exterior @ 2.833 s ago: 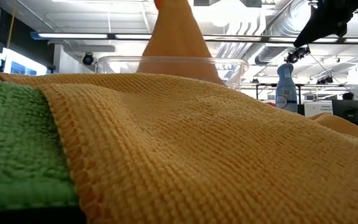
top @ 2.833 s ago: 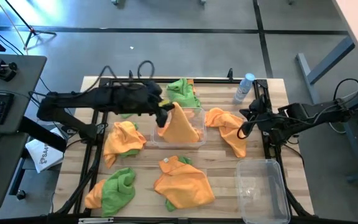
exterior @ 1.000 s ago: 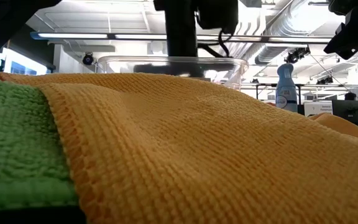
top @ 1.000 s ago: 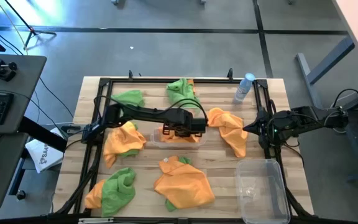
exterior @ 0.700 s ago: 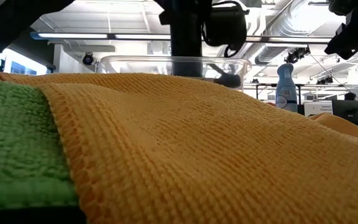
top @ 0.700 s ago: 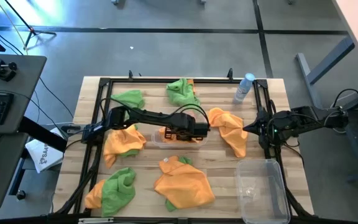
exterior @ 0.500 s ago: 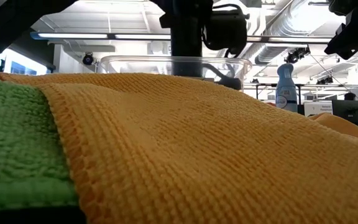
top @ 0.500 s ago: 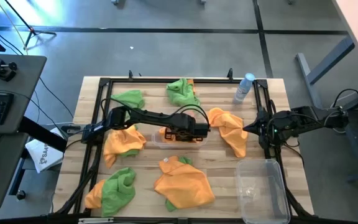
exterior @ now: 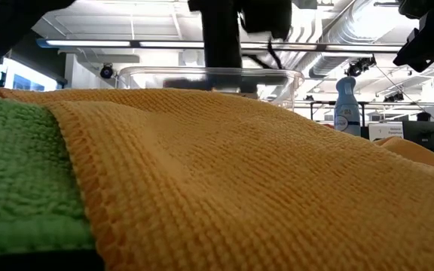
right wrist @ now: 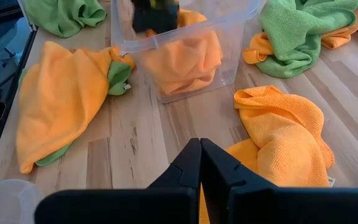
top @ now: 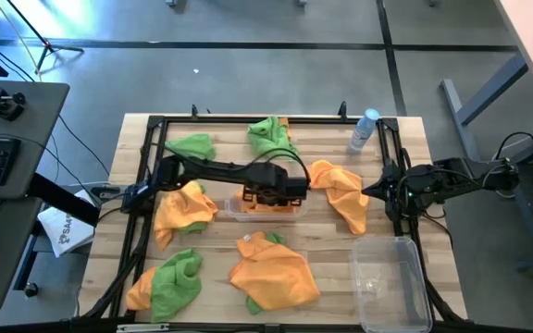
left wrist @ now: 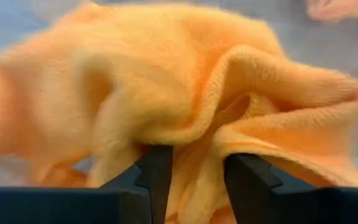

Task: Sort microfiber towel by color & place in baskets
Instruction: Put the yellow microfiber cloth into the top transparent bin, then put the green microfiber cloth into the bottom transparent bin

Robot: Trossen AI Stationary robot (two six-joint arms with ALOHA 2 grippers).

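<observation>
A crumpled bright orange microfiber towel (left wrist: 185, 93) lies inside a clear rectangular plastic basket (top: 268, 205) at the centre of the wooden tabletop (top: 327, 259). The left end effector (left wrist: 191, 177) reaches down into that basket, its two dark fingers parted with folds of the cloth bunched between and against them. If the arm lifts away now, the plush fabric could catch on a finger and be dragged back out. More orange and green towels lie scattered around. A second clear basket (top: 391, 282) sits at the tabletop's near right corner. The right end effector (right wrist: 199, 163) waits by the right edge, fingers pressed together, holding nothing.
</observation>
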